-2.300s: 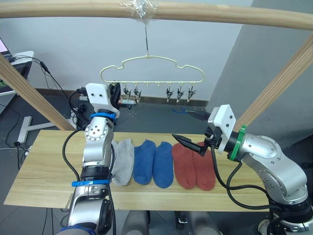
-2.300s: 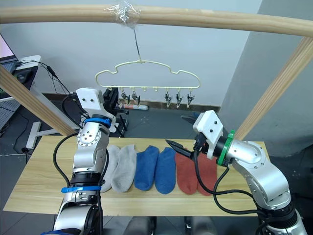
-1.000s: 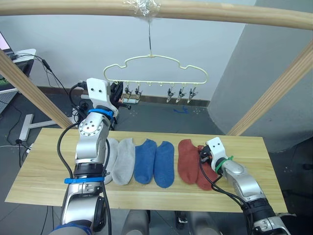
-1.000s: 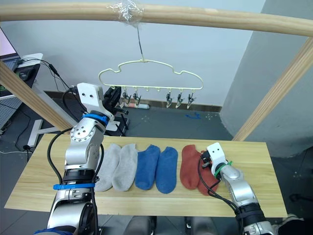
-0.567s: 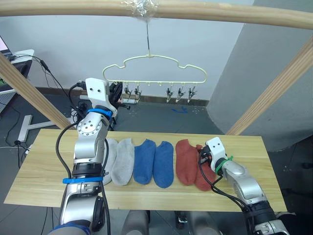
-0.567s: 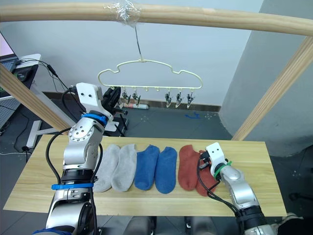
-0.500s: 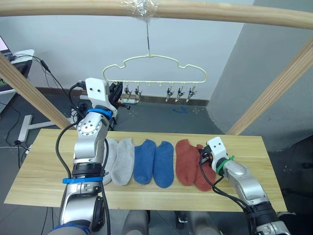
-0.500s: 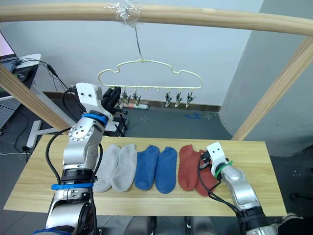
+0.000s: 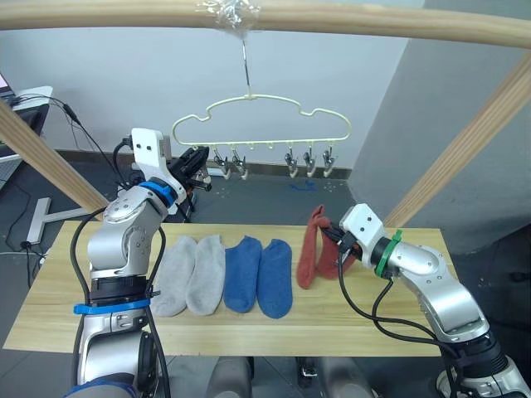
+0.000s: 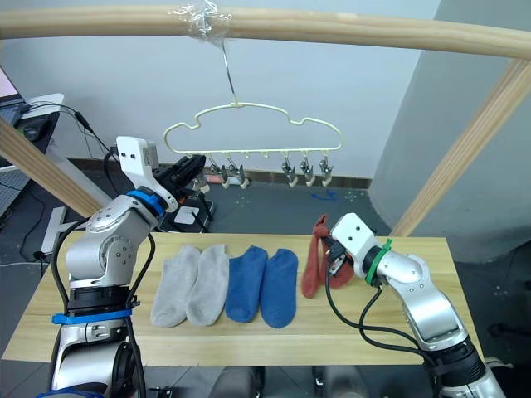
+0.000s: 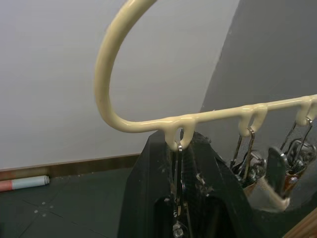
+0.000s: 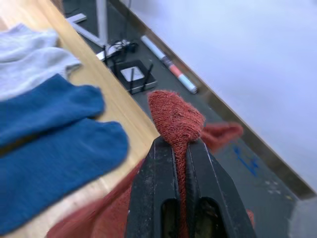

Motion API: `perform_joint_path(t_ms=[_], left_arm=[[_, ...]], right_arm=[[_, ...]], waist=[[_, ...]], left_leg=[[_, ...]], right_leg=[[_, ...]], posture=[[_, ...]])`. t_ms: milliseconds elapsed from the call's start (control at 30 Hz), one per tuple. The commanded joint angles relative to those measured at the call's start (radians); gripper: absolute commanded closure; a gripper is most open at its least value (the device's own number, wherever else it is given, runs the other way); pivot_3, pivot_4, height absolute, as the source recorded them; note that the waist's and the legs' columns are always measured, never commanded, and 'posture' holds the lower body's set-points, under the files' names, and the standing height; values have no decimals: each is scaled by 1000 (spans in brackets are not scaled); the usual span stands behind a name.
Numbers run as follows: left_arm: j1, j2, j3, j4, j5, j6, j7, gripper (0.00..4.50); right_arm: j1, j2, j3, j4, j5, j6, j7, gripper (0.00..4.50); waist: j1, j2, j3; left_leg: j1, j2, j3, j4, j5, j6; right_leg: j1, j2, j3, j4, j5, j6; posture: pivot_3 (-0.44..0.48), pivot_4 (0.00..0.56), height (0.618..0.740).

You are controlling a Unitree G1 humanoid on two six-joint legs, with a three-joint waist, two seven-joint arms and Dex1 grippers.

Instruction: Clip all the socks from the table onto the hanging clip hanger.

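Right gripper is clamped on a rust red sock, lifted above the table; two grey socks and two blue socks lie flat; left gripper is raised beside the clip hanger, nearly shut.

Two silver-grey metal arms with rounded joint housings, each ending in a white box-shaped wrist module and a black two-fingered tool. The left arm wears blue bands at wrist and forearm; the right arm carries a green ring. Black cables loop loosely along both arms.
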Motion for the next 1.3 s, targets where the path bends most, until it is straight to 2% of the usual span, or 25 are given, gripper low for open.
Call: perform_joint_path(t_ms=[33, 233, 433, 667, 867, 1000, 1100, 1300], left_arm=[[9, 6, 5, -38, -6, 9, 0, 4475], [14, 3, -3, -42, -2, 13, -6, 4477], [17, -3, -13, -44, -1, 13, -8, 4479], [25, -3, -15, -55, -5, 16, -11, 4479], [36, 7, 4, -79, -69, 99, -36, 4480], [23, 30, 61, -90, -204, 277, -55, 4481], [-14, 26, 128, -56, -322, 422, -20, 4497], [-71, 35, 184, 4, -436, 585, 7, 4500]], right_arm=[[29, -1, 21, -61, 41, 45, 41, 4500], [63, -54, 61, -83, 3, 109, 48, 4500], [29, -14, 71, 27, -90, 99, -64, 4500], [16, -7, 55, 36, -87, 54, -50, 4500], [0, -31, 41, -125, 5, 53, 57, 4500], [-138, -57, 30, -261, 120, 195, 148, 4500], [-262, -43, 48, -280, 171, 301, 164, 4500], [-443, 19, 150, -151, 117, 280, 133, 4500]], waist=[[0, 0, 0], [-4, 0, 0], [-5, 0, 0], [-5, 0, 0], [-5, 0, 0], [-11, 0, 0], [-8, 0, 0], [-7, 0, 0]], left_leg=[[0, -1, 0, 0, 0, 0], [0, -1, 0, 0, -2, 3], [0, 0, -2, 0, -1, 2], [0, 0, -3, 0, 1, 0], [0, 0, -4, 0, 0, 1], [0, 0, -4, 2, 0, 1], [0, 0, -7, 2, 1, 0], [0, -1, -12, 2, 1, 0]], right_leg=[[0, -1, 0, 0, 0, 0], [0, -2, -2, 0, 0, 0], [0, -2, -6, 1, 0, 0], [1, -2, -6, 1, 0, 0], [1, -2, -7, 1, 0, 0], [1, -2, -7, 1, 0, 0], [2, -2, -10, 1, 0, 0], [3, -2, -12, 1, 0, 0]], posture=[[-20, 251, 692], [-27, 251, 692], [-26, 251, 692], [-23, 248, 692], [-22, 246, 692], [-26, 242, 692], [-27, 241, 692], [-40, 236, 692]])
